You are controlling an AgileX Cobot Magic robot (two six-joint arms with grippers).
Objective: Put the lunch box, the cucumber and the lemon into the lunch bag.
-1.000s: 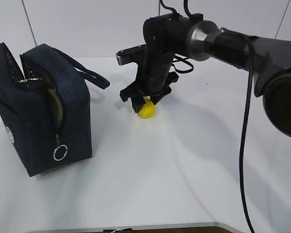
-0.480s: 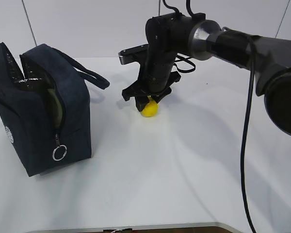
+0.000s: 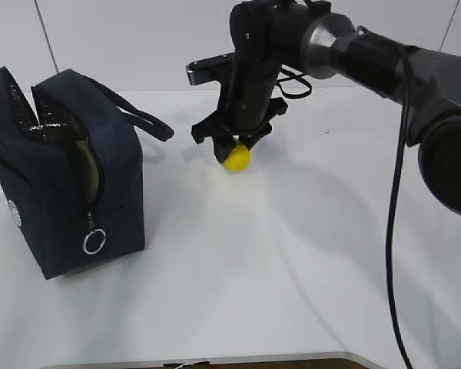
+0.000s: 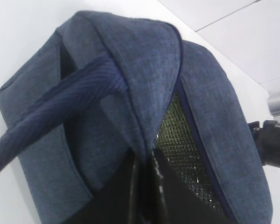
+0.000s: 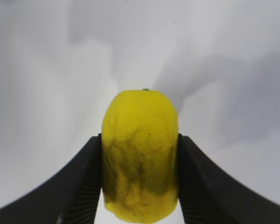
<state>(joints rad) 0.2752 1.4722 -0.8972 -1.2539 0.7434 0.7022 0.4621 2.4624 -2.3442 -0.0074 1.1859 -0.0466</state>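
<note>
Lemon [image 3: 236,157] sits pinched between the 2 black fingers [image 5: 84,182] of the right end effector [image 3: 234,147], upper middle of the exterior frame, hanging just above the white counter [image 3: 276,261] with faint shadows off to either side. From the right wrist camera, the yellow fruit [image 5: 140,156] fills the lower centre, a ribbed pad pressed flat against each of its sides and the bare counter blurred behind it. The dark right arm [image 3: 369,61] slants in from the upper right, a black cable [image 3: 392,231] looping down along the right edge.

Lunch bag [image 3: 61,173] stands upright at far left, well apart from the fruit, its top gaping and silver lining [image 3: 50,123] showing inside. Its zipper runs down the near end, the metal ring pull [image 3: 95,243] dangling low, and a small white round logo [image 3: 15,211] marks the left face. 1 strap handle [image 3: 138,115] droops toward the lemon's side; open counter lies between bag and fruit, with nothing in the way.

Left wrist camera looks close at the navy fabric [image 4: 144,60], a strap [image 4: 56,107] crossing the left of that frame and quilted lining [image 4: 182,144] visible through the opening. The left end effector is clenched shut at the bottom of that view, apparently on a fold of the bag's rim, though the dark shapes there are too murky to be sure.
</note>
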